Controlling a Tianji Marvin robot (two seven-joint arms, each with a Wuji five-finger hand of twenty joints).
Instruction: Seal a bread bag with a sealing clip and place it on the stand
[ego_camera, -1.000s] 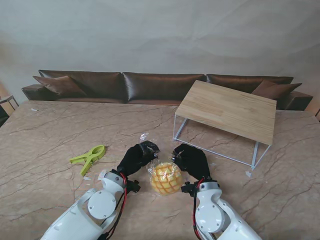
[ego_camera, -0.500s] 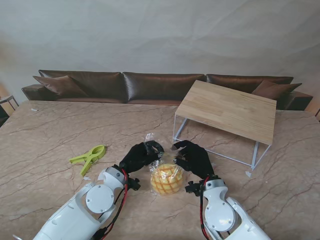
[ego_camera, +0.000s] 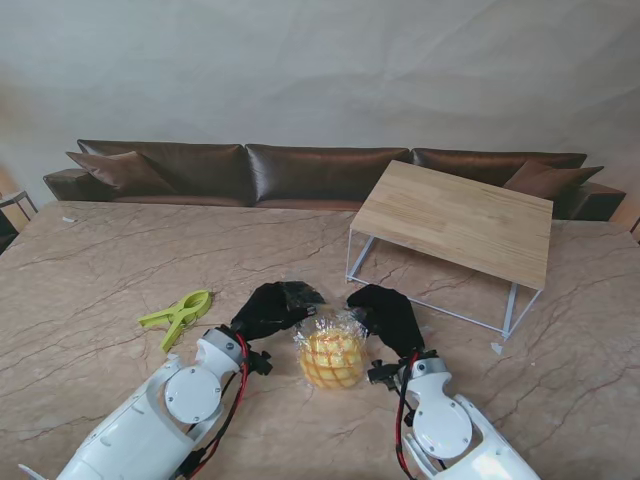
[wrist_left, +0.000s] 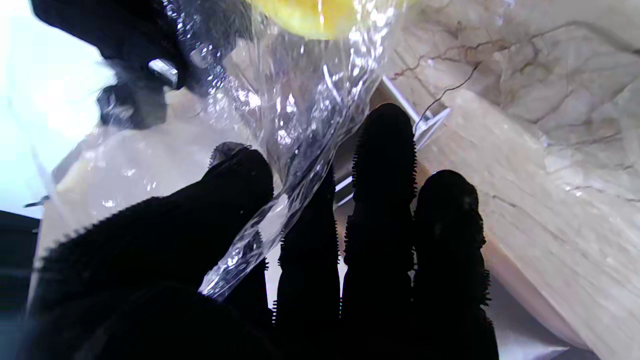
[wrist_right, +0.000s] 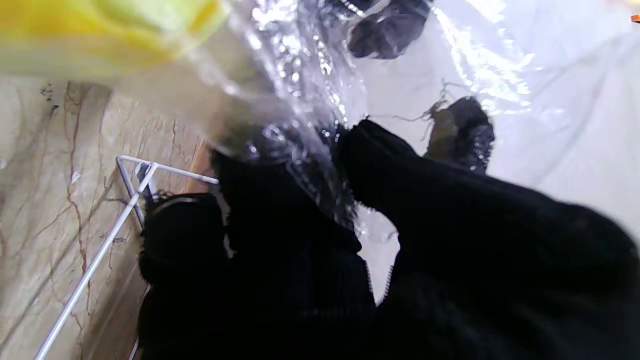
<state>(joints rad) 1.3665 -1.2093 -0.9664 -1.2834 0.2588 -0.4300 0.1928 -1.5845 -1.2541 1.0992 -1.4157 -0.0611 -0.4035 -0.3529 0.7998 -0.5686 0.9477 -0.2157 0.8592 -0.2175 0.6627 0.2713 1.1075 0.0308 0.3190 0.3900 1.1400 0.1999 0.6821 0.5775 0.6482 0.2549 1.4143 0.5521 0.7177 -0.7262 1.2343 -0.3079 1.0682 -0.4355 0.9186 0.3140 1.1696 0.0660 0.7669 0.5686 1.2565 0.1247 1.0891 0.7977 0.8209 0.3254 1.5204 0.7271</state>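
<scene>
- Stand view shows the clear plastic bread bag with a yellow round bun inside (ego_camera: 331, 357) sitting on the marble table (ego_camera: 90, 270), right between the two hands.
- A second ago the bag's open top stuck up past the left fingers. Now it is pulled up and stretched between the hands, so the neck looks more gathered. I think that gets it ready for the clip.
- Left wrist view: the black left hand (wrist_left: 280, 260) has a twisted strip of the bag's plastic between thumb and fingers. Those fingers are partly open around it.
- Right wrist view: the black right hand (wrist_right: 350, 240) has crinkly plastic squeezed between thumb and fingers too. It grips the bag from the other side.
- Both hands have moved up a little higher than before.
- The lime green plastic sealing clip (ego_camera: 177, 315) lies well off to the left of the left hand. Nobody touches it yet.
- The wooden-topped stand with thin white legs (ego_camera: 455, 222) waits just past the right hand, farther from me. Nothing is on it.
</scene>
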